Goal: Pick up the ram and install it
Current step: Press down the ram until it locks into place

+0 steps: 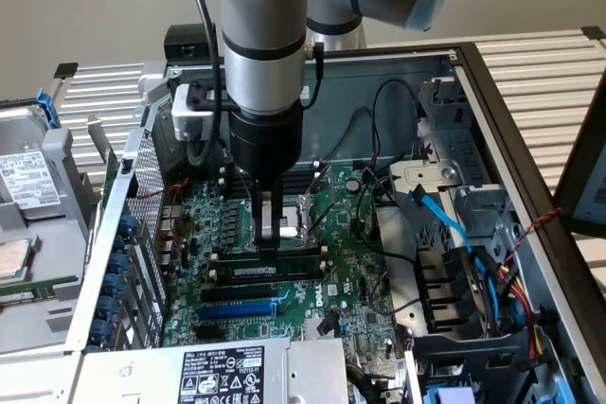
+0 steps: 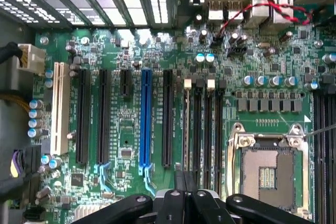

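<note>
The gripper (image 1: 268, 241), fingers pressed together, stands on the ram (image 1: 270, 270) lying in a black slot on the motherboard (image 1: 350, 272), the CPU socket (image 2: 270, 169) just at its 12 o'clock, the blue slot (image 1: 237, 309) at 6, a blue cable (image 1: 445, 224) well off at 3.

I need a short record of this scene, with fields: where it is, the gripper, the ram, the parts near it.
place: open computer case, motherboard inside
gripper: low over the board, jaws shut
ram: green stick lying along a black slot, right under the jaws; whether seated, cannot tell
nearby: blue slot, CPU socket
</note>
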Motion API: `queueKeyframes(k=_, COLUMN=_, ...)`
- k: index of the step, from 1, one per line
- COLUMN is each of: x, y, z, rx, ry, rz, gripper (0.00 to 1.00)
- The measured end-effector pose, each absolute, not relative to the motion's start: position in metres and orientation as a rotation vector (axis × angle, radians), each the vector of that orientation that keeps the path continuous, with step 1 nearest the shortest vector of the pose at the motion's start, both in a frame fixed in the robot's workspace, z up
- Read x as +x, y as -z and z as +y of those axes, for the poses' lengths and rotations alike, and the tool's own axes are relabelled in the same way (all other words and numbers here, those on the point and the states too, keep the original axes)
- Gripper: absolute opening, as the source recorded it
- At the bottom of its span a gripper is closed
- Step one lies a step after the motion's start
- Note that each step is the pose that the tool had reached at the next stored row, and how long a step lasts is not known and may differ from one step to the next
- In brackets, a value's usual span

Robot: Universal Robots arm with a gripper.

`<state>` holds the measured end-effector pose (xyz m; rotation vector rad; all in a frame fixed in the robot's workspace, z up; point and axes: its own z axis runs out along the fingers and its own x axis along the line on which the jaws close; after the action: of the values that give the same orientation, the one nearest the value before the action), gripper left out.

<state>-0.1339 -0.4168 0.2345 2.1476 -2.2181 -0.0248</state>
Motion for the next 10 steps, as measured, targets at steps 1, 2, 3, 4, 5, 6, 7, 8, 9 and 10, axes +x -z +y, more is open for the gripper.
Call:
queueKeyframes(k=1, x=-0.139, y=-0.235, z=-0.417, rx=2.148, ry=0.025, rz=-2.218, gripper=0.11)
queueKeyframes(k=2, x=-0.143, y=-0.234, z=-0.417, rx=2.148, ry=0.025, rz=-2.218, gripper=0.11)
queueKeyframes(k=3, x=-0.148, y=-0.234, z=-0.417, rx=2.148, ry=0.026, rz=-2.218, gripper=0.11)
queueKeyframes(k=4, x=-0.152, y=-0.234, z=-0.417, rx=2.148, ry=0.026, rz=-2.218, gripper=0.11)
queueKeyframes(k=5, x=-0.156, y=-0.234, z=-0.417, rx=2.148, ry=0.026, rz=-2.218, gripper=0.11)
queueKeyframes(k=6, x=-0.161, y=-0.234, z=-0.417, rx=2.148, ry=0.026, rz=-2.218, gripper=0.11)
queueKeyframes(k=7, x=-0.163, y=-0.234, z=-0.417, rx=2.148, ry=0.026, rz=-2.219, gripper=0.11)
queueKeyframes(k=8, x=-0.163, y=-0.233, z=-0.417, rx=2.148, ry=0.026, rz=-2.219, gripper=0.11)
queueKeyframes(k=9, x=-0.163, y=-0.233, z=-0.417, rx=2.148, ry=0.026, rz=-2.218, gripper=0.11)
queueKeyframes(k=10, x=-0.163, y=-0.232, z=-0.417, rx=2.148, ry=0.025, rz=-2.219, gripper=0.11)
